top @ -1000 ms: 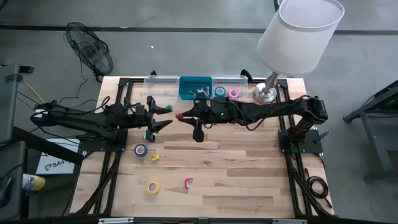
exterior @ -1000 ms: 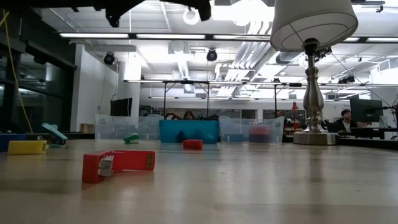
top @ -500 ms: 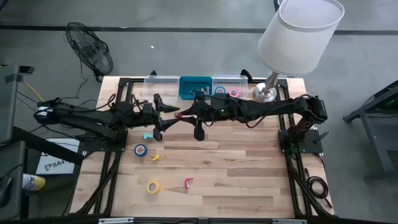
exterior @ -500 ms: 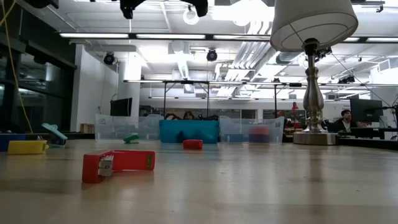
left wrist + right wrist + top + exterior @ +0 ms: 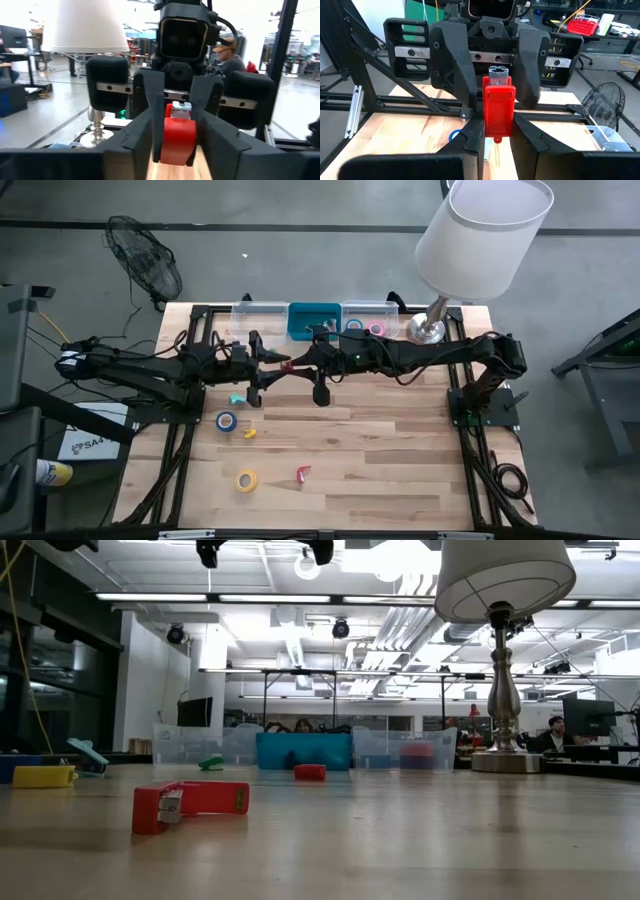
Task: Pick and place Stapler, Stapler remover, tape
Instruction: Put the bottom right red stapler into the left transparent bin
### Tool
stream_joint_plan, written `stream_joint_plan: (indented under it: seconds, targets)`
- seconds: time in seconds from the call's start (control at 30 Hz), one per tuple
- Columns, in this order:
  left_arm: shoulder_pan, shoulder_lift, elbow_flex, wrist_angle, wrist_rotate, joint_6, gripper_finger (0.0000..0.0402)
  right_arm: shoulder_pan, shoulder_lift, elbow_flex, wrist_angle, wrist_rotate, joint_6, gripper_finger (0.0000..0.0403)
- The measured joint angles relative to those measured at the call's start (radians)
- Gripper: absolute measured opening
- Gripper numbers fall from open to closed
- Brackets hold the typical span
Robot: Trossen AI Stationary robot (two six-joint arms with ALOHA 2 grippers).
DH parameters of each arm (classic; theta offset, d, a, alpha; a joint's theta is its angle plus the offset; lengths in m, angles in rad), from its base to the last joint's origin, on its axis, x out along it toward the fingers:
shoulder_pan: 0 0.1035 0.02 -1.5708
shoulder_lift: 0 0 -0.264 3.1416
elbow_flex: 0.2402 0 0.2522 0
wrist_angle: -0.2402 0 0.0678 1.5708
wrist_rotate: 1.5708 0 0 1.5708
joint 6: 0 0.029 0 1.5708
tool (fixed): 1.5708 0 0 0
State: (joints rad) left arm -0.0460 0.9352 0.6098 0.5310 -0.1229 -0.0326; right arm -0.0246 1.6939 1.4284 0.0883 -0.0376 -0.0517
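Left end effector (image 5: 272, 364) slightly advanced, red stapler (image 5: 498, 109) upright, metal-topped, right-held

A table lamp (image 5: 478, 240) with a white shade and a silver base (image 5: 427, 332) is seen at about one o'clock on the wooden table (image 5: 400, 460). Three bins are lined along the twelve o'clock edge: a clear one (image 5: 260, 312), a blue one (image 5: 314, 311) and another clear one (image 5: 368, 308). A black floor fan (image 5: 145, 265) is seen off the table at ten o'clock. In the low view, a seated person (image 5: 556, 730) is seen far behind at three o'clock.
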Motion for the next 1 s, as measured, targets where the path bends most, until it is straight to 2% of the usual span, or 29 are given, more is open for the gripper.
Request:
stream_joint_plan:
  seconds: [0.23,0.5,0.73,0.9,1.0]
  targets:
    - [0.0,0.0,0.0,-0.001,0.011,0.017,0.0069,-0.003,-0.001,0.0,0.002,-0.007,0.006,0.0056]
    - [0.0,0.0,0.0,-0.001,0.023,0.039,0.0067,-0.009,-0.001,-0.001,0.003,-0.026,0.002,0.0057]
    - [0.0,0.0,0.0,-0.001,0.03,0.052,0.0069,-0.013,-0.001,-0.001,0.002,-0.023,0.026,0.0126]
    - [0.0,0.0,0.0,-0.004,-0.025,0.084,0.007,-0.037,-0.008,-0.001,-0.044,-0.017,0.109,0.0175]
    - [0.0,0.0,0.0,-0.019,-0.095,0.102,0.007,-0.055,-0.023,-0.001,-0.12,0.024,0.148,0.0195]
